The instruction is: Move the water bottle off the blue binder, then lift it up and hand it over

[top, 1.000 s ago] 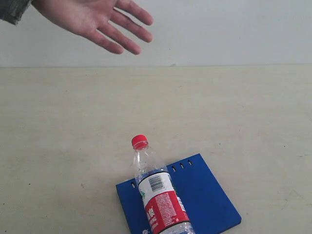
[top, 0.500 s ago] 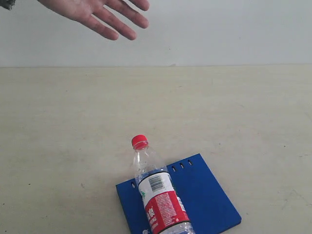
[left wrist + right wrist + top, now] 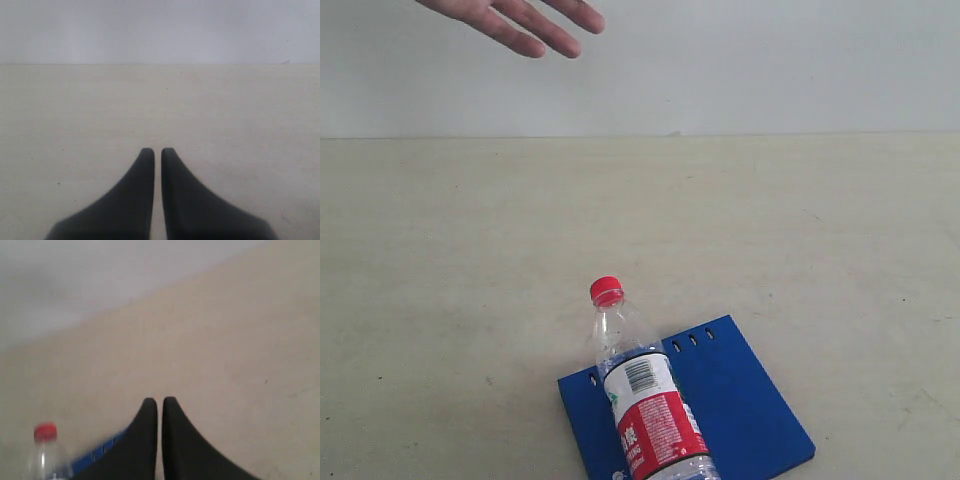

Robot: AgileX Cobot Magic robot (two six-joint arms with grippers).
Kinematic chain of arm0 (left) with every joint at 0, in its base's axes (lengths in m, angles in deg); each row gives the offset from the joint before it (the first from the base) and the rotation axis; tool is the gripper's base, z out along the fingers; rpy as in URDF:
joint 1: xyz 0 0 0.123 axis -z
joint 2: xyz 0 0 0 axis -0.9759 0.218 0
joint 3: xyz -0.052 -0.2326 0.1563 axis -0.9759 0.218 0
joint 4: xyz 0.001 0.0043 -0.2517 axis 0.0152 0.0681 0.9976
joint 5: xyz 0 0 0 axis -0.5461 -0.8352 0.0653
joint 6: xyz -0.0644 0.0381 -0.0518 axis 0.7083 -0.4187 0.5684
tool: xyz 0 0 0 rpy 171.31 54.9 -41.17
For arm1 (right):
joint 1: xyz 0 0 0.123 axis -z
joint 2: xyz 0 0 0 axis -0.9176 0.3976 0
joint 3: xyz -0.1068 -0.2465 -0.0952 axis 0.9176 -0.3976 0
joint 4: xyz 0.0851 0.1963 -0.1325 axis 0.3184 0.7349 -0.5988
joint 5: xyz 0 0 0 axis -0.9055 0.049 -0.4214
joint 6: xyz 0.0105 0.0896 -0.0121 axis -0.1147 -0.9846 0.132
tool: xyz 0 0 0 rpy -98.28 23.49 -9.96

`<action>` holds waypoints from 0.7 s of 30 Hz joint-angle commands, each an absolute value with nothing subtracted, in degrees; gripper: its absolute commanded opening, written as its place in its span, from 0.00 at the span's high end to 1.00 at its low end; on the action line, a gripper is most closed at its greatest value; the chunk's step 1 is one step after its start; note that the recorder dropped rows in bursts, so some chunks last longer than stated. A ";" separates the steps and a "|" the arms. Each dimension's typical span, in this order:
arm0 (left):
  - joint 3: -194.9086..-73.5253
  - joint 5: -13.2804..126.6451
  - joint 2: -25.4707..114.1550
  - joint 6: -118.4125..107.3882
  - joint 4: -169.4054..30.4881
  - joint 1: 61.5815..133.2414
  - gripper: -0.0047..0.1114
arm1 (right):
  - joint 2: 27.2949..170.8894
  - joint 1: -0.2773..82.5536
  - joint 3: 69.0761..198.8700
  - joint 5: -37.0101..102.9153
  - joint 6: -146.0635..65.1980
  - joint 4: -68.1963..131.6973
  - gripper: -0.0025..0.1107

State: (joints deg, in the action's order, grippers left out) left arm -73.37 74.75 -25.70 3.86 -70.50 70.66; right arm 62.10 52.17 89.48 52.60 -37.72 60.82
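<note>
The water bottle (image 3: 645, 400) lies on its side on the blue binder (image 3: 735, 410) near the front of the table, red cap toward the back. In the right wrist view the water bottle (image 3: 45, 450) and a strip of the blue binder (image 3: 97, 456) show beside the dark fingers. My right gripper (image 3: 160, 401) is shut with nothing in it and stands apart from the bottle. My left gripper (image 3: 157, 150) is shut over bare table, with neither object in its view. Neither gripper shows in the exterior view.
A person's open hand (image 3: 525, 20) hovers at the back left above the beige table (image 3: 770, 220). A pale wall (image 3: 770, 60) stands behind the table's far edge.
The person's hand has drawn up and to the left, partly out of frame. Bottle and binder have not moved.
</note>
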 commanded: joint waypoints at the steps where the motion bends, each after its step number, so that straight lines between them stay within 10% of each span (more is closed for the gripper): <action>1: -73.53 74.27 -25.47 3.62 -69.96 70.64 0.92 | 82.08 43.64 96.06 58.09 -13.71 76.96 0.98; 7: -73.53 74.27 -25.47 3.62 -69.96 70.64 0.92 | 104.65 33.09 110.75 59.64 4.29 81.14 0.97; 15: -73.53 74.27 -25.47 3.62 -69.96 70.64 0.92 | 122.18 32.11 127.35 58.89 2.38 84.03 0.47; 21: -73.53 74.27 -25.47 3.62 -69.96 70.64 0.92 | 131.65 32.11 135.88 63.39 2.50 90.43 0.44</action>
State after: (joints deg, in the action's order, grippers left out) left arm -73.37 74.75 -25.70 3.86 -70.50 70.66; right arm 128.19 32.31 132.71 61.26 2.36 88.67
